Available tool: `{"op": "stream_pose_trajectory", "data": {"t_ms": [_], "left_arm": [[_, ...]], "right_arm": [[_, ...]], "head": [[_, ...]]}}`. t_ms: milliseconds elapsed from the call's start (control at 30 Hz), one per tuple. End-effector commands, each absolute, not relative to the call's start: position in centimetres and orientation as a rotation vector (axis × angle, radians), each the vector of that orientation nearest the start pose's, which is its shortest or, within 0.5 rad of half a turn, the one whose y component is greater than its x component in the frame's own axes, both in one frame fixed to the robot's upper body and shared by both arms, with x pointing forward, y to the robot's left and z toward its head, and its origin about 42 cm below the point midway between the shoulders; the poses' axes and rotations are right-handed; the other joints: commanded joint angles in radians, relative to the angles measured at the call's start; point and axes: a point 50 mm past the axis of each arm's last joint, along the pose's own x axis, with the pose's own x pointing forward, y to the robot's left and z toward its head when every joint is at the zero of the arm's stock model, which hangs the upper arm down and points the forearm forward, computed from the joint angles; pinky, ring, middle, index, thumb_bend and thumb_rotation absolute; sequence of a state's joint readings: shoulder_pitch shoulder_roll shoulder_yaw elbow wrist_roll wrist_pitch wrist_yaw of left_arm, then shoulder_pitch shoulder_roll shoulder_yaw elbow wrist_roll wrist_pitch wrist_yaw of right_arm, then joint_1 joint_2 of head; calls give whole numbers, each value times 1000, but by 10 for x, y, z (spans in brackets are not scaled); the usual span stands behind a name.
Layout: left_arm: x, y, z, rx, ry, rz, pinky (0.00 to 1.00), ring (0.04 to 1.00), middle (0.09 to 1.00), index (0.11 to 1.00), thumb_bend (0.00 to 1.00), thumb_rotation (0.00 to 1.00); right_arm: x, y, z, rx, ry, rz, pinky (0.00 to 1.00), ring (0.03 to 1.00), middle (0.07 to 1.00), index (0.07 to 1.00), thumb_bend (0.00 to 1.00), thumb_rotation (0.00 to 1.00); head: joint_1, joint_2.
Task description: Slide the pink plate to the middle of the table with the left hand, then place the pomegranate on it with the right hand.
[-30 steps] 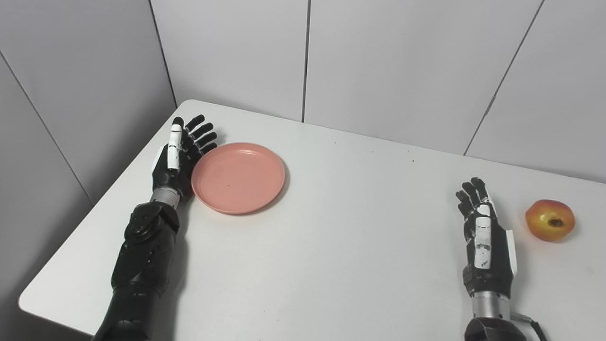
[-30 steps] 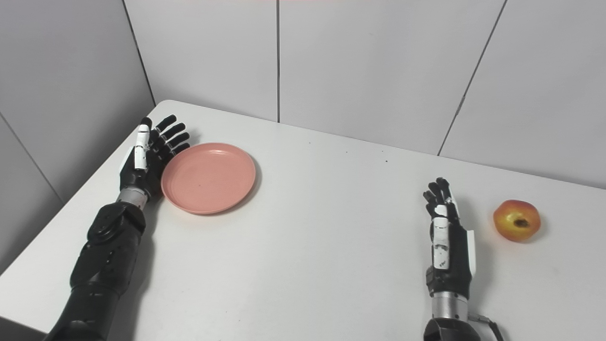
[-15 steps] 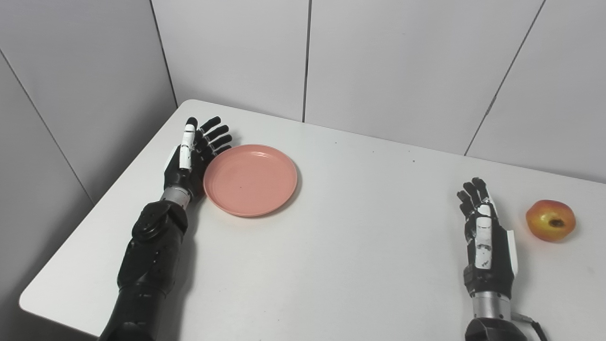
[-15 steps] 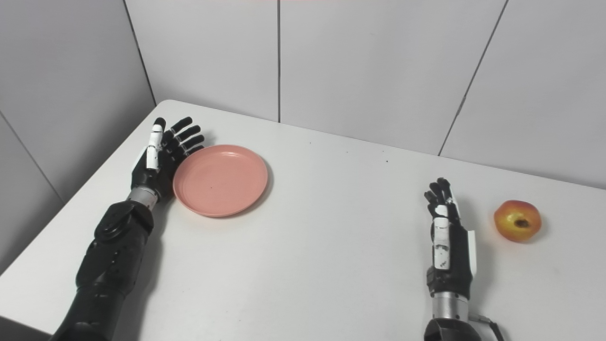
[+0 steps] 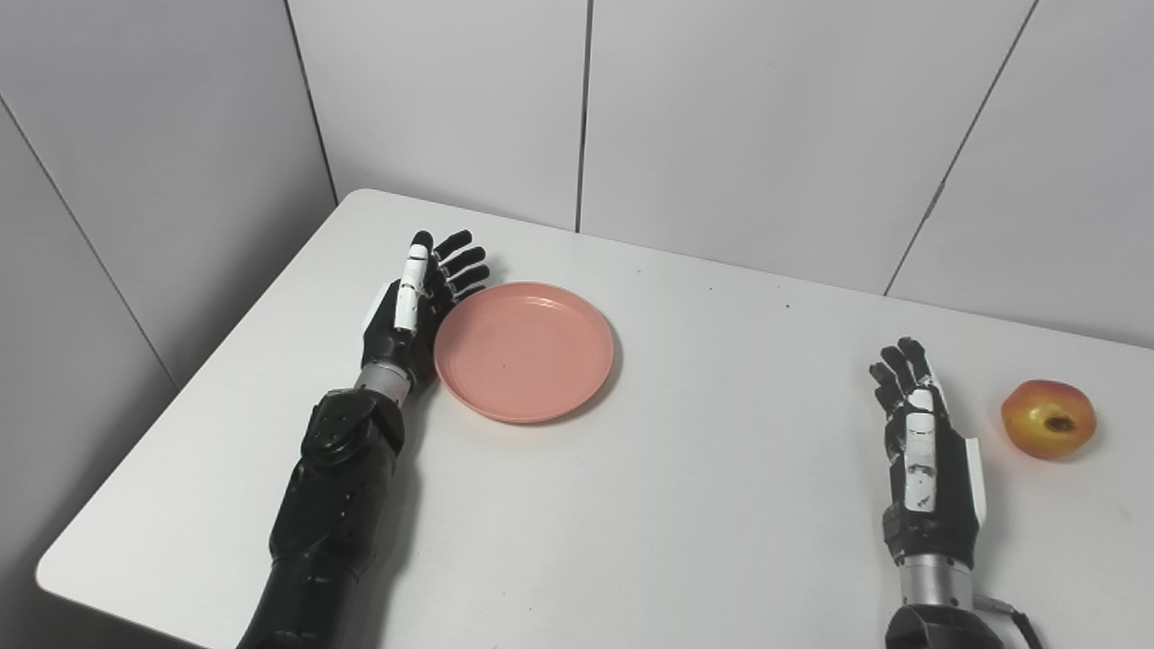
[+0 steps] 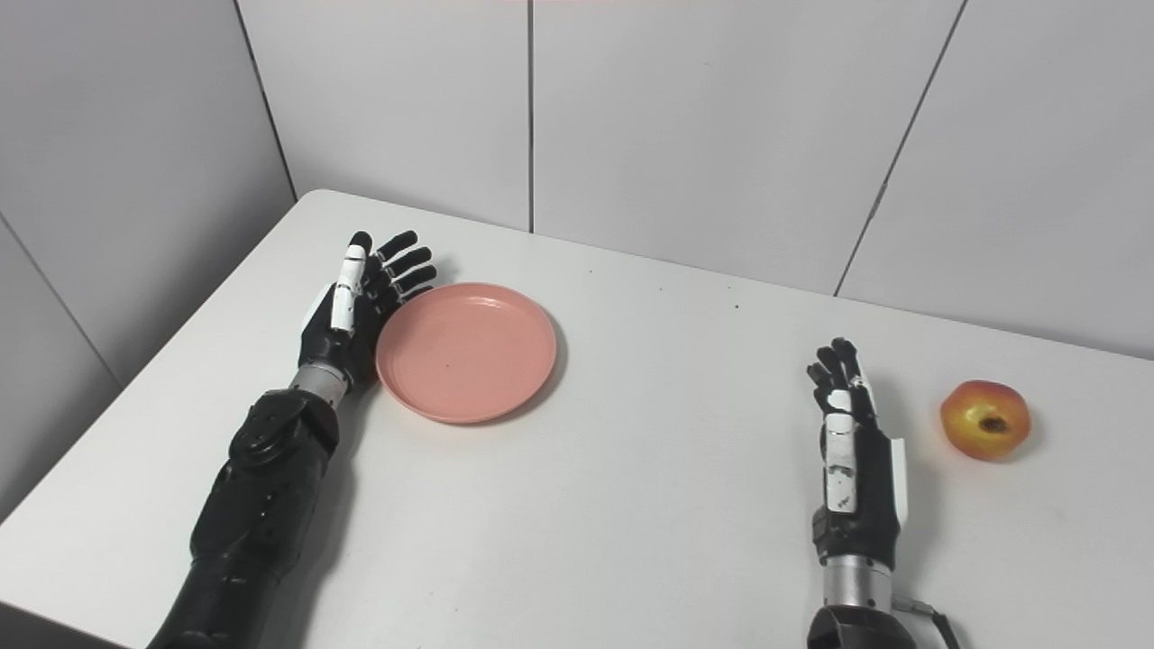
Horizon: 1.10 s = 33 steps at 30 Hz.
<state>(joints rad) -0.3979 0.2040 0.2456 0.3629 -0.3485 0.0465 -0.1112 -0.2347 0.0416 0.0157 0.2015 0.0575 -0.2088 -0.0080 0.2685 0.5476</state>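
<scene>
The pink plate (image 5: 525, 351) lies flat on the white table (image 5: 703, 505), left of its middle. My left hand (image 5: 416, 305) stands on edge with its palm pressed against the plate's left rim, fingers spread and holding nothing. A red-yellow pomegranate (image 5: 1048, 418) rests near the table's right side. My right hand (image 5: 920, 442) stands open on edge a short way left of the fruit, not touching it.
Grey panelled walls (image 5: 721, 117) close off the back and left of the table. The table's rounded front-left corner (image 5: 54, 572) lies near my left forearm (image 5: 329, 505). Bare tabletop stretches between the plate and my right hand.
My left hand has pushed the plate to the right across the table, about a plate's radius over the second. The right hand and the pomegranate have stayed put.
</scene>
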Motion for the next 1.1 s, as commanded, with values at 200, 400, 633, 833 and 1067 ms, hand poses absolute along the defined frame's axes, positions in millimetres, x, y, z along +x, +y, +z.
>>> {"op": "stream_pose_trajectory", "data": {"t_ms": [200, 400, 633, 833, 1067], "left_arm": [[420, 298, 165, -167, -108, -1, 822, 823, 832, 814, 447, 1000], [421, 285, 162, -142, -81, -51, 814, 817, 821, 802, 481, 1000], [419, 272, 166, -95, -86, -70, 805, 808, 809, 789, 473, 1000], [417, 262, 168, -53, -69, -94, 810, 818, 825, 811, 444, 1000], [415, 251, 168, -73, -65, -102, 837, 847, 845, 824, 452, 1000]], "right_arm": [[344, -179, 109, 73, -201, 45, 951, 896, 900, 909, 615, 961], [345, -178, 110, 81, -197, 43, 951, 898, 903, 903, 600, 952], [345, -173, 111, 87, -194, 42, 958, 904, 908, 905, 596, 954], [346, -169, 112, 74, -188, 41, 961, 900, 905, 902, 599, 966], [347, -166, 113, 70, -193, 38, 954, 899, 905, 903, 591, 965]], "head": [[-18, 8], [-44, 19], [-78, 28], [-106, 35], [-141, 41]]}}
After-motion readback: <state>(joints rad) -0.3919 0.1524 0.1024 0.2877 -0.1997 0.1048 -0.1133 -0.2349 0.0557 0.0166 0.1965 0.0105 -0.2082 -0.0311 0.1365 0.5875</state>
